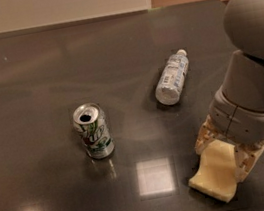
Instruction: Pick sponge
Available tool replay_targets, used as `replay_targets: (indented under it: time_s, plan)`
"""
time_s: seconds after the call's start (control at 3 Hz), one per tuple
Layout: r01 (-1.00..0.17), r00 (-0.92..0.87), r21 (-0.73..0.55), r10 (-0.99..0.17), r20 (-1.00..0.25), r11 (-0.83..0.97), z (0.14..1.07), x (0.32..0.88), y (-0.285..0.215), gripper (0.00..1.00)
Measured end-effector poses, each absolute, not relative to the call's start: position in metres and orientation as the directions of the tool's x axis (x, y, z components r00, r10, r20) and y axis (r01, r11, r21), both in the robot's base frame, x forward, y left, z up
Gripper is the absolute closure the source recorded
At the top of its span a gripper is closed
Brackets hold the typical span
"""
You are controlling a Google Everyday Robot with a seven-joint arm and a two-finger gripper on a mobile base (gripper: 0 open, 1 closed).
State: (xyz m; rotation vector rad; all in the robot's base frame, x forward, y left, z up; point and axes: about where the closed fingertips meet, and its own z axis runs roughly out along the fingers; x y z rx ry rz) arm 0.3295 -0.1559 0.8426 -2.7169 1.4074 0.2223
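The pale yellow sponge (pixel 214 174) lies on the dark table (pixel 30 74) near the front right edge. My gripper (pixel 223 159) reaches down over the sponge's far end, below the big grey arm (pixel 255 85). One tan finger (pixel 205 138) presses its left side and the other finger (pixel 245 161) its right side. The jaws are closing on the sponge, which rests on the table. The sponge's far end shows between the fingers.
A green and white soda can (pixel 92 130) stands upright left of centre. A clear plastic water bottle (pixel 171 78) lies on its side behind the gripper. The table's front edge runs just below the sponge.
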Motion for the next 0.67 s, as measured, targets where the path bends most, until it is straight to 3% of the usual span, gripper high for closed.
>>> replay_targets:
  time_s: [0.33,0.67]
  plan:
    - [-0.834,0.546,-0.007,-0.824,-0.154,-0.552,0.858,0.336,-0.156,0.87]
    - [-0.854,0.517,-0.021,-0.841,-0.16,-0.521,0.881,0.343,-0.157,1.0]
